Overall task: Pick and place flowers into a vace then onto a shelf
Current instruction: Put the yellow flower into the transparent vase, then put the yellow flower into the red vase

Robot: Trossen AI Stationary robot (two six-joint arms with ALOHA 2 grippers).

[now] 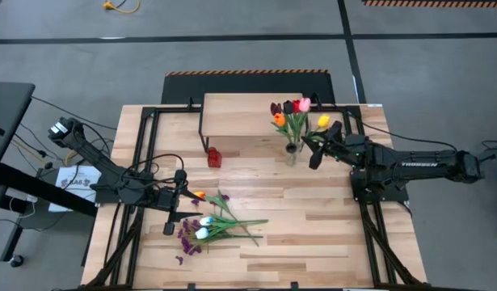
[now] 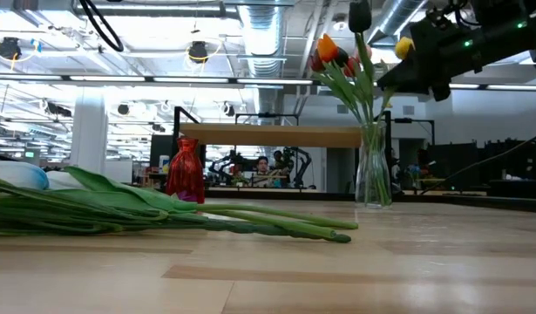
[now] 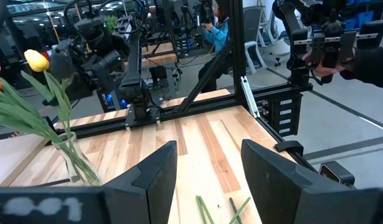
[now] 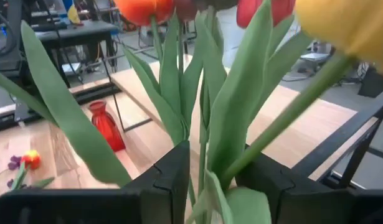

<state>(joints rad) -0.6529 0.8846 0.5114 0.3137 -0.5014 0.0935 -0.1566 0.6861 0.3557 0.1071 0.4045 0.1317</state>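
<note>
A clear glass vase (image 1: 291, 152) stands upright on the table in front of the shelf (image 1: 240, 113). It holds orange, maroon, red and yellow tulips (image 1: 296, 113). My right gripper (image 4: 216, 168) is level beside the vase's top, open, its fingers on either side of green leaves and the yellow tulip's stem (image 4: 284, 118). Whether they touch, I cannot tell. More flowers (image 1: 216, 226), white tulips and purple sprigs, lie flat on the table at the near left. My left gripper (image 3: 207, 155) hovers open just above them, holding nothing.
A small red vase (image 1: 213, 156) stands on the table by the shelf's left leg. Black frame rails (image 1: 143, 162) run along both table sides. A single purple blossom (image 1: 179, 259) lies near the front edge. Bare tabletop lies between the vase and the lying flowers.
</note>
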